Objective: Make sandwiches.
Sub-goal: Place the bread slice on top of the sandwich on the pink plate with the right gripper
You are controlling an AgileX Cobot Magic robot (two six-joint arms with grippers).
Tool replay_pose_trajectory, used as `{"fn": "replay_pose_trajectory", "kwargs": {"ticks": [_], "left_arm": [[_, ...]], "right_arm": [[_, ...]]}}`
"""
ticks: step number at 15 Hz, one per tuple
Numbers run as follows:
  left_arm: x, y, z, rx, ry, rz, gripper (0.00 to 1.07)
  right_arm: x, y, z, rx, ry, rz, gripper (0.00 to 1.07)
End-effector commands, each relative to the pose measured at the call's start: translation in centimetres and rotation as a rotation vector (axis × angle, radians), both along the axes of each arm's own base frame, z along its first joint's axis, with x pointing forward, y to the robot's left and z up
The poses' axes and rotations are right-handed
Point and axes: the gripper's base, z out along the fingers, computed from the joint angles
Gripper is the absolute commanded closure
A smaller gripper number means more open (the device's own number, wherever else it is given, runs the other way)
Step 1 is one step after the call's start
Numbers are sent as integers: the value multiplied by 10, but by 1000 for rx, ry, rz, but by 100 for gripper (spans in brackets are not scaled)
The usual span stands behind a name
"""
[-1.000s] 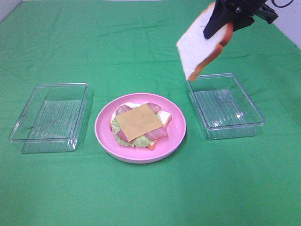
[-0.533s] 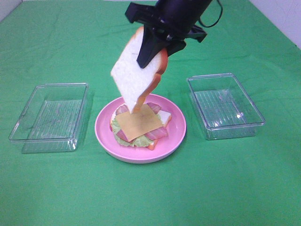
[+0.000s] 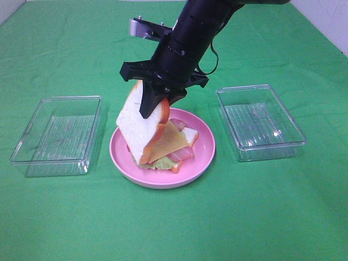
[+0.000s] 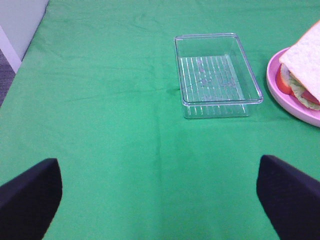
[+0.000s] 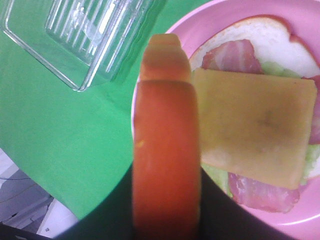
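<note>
Overhead view of a green cloth (image 3: 174, 228) carrying three containers in a row. Centre: a round pink plate (image 3: 204, 157) holding the lower part of the sandwich, namely a bottom bread slice (image 3: 190, 135) with ruffled lettuce (image 3: 160, 162), bacon strips (image 3: 182, 154) and a yellow cheese slice (image 3: 173, 138) stacked on it. The right gripper (image 3: 154, 103), reaching across from the far right, is clamped on the crust edge of the top bread slice (image 3: 138, 128), which hangs steeply tilted over the left part of the plate, its lower corner down at the stack (whether it actually touches the cheese cannot be told). The right wrist view looks straight down the orange-brown crust (image 5: 166, 165) of that slice, with the cheese, bacon and lettuce just beside it on the plate. Left of the plate: a clear plastic tray (image 3: 57, 133), rectangular, nothing inside it. Right of the plate: a second clear tray (image 3: 261, 120), likewise holding nothing. The left gripper (image 4: 160, 195) is seen in the left wrist view alone, its dark fingers (image 4: 27, 197) spread wide apart above bare cloth, grasping nothing, with the left tray and the plate rim ahead of it.
</note>
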Motion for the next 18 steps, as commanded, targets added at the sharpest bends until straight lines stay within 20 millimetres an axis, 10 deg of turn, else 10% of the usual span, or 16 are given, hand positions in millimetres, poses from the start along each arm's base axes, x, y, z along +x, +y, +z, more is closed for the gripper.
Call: {"fn": "replay_pose_trajectory", "kwargs": {"ticks": [1,9,14,18], "left_arm": [[-3,0,1,-2,-36,-3,6],[-3,0,1,-2,-36,-3,6],[-3,0,1,-2,-36,-3,6],[-3,0,1,-2,-36,-3,6]], "right_arm": [[3,1,-13,-12,12,5,105],[9,-7,-23,-119,-24,-30,101],[10,-8,-23,-141,-39,-21,54],[13,-15,-25,-217,-86,9,39]]}}
